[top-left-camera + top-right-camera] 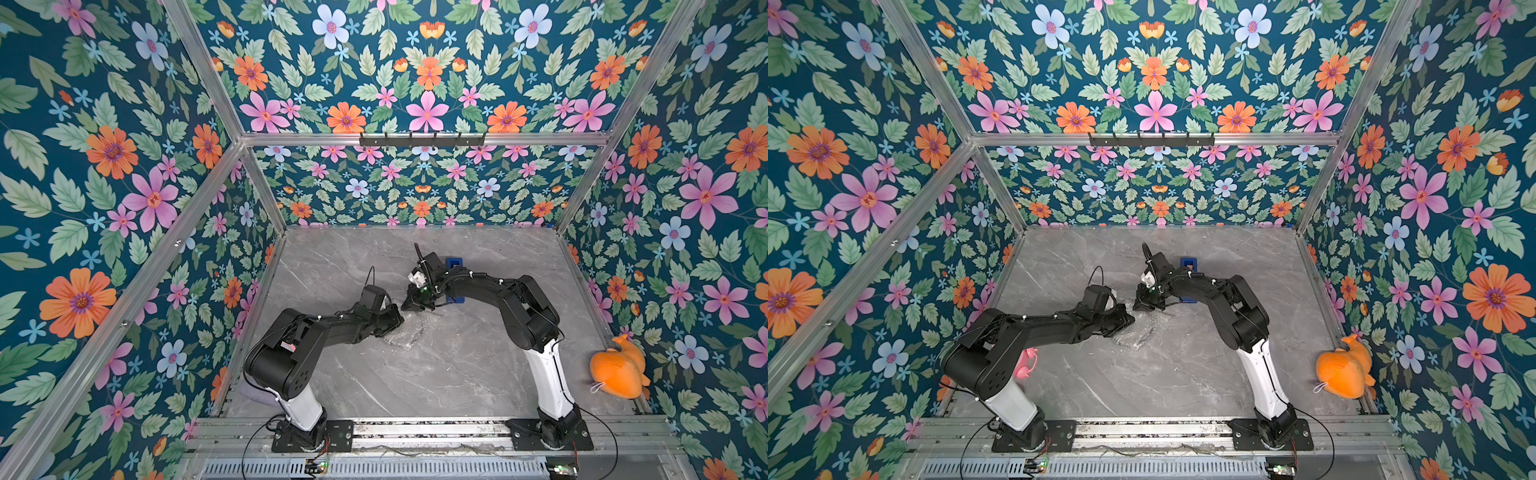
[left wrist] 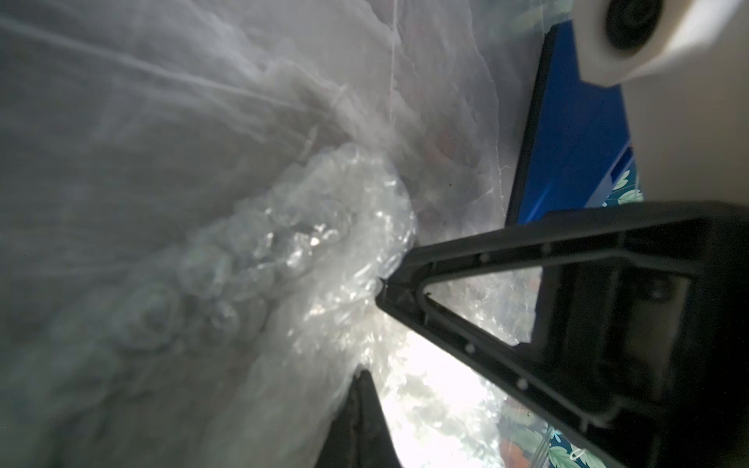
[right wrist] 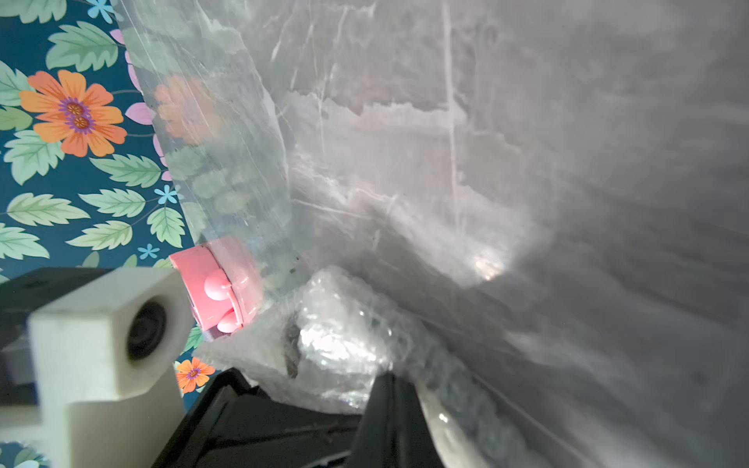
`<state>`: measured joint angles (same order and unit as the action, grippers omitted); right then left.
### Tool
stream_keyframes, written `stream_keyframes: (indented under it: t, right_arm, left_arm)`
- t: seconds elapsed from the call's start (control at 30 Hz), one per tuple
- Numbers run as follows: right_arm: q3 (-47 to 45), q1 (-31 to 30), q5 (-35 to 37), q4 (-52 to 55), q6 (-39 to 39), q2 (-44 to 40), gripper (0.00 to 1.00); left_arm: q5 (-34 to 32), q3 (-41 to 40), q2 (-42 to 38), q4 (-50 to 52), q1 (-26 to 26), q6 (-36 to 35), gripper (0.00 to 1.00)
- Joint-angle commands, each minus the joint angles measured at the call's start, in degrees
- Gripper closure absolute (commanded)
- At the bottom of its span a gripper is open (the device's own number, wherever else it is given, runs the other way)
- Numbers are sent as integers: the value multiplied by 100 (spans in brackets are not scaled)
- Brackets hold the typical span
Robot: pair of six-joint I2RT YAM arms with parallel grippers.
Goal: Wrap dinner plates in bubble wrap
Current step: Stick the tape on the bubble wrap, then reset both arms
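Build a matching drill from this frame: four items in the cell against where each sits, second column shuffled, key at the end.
Items
1. bubble wrap
2. tape dispenser
3. orange plush toy
4. pink object

Places
A. against the wall on the robot's right
B. beside the shoulder joint of the left arm
C. bunched up in the middle of the table
D. partly hidden behind the wrist of the right arm

Pairs: 1-C, 2-D, 3-A, 4-B
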<state>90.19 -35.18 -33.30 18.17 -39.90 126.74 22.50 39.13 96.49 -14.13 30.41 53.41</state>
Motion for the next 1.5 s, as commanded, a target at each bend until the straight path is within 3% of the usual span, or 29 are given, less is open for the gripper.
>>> stream_keyframes:
  t: [0.0,0.23,0.57,0.73,1.0,1.17,1.3,1.33,1.37,1.47]
  right_arm:
    - [-71,-63,410,108,27,-281,95]
    - [-287,-510,650,621,237,-526,94]
    - [-1168,-349,929,351,106,-615,96]
    - [-1369,-363,694,266,141,-895,96]
    - [-1151,-466,965,891,281,-2684,75]
    - [-1980,-438,2387,1477,418,-4425,67]
    - [-2833,-446,4656,2236,458,-5973,58]
    - [-3086,-439,5239,2348,440,-6346,38]
    - [-3366,-440,5654,2435,392,-6648,4]
    - [-4418,-349,6781,2148,775,-7782,1]
  left_arm:
    - [-132,-50,6,655,0,-111,100]
    - [-106,24,19,613,0,-84,100]
    - [-150,6,37,604,8,-85,100]
    - [-124,149,-14,745,6,-162,100]
    - [-470,992,-918,1873,44,-693,65]
    - [-855,1490,-1512,2553,44,-1217,50]
    - [-2162,1726,-2323,2980,-75,-1970,39]
    - [-2631,1730,-2503,2988,-103,-2255,38]
    - [-3121,1716,-2639,2986,-112,-2513,38]
    - [-4930,1181,-3018,2208,-123,-3683,37]
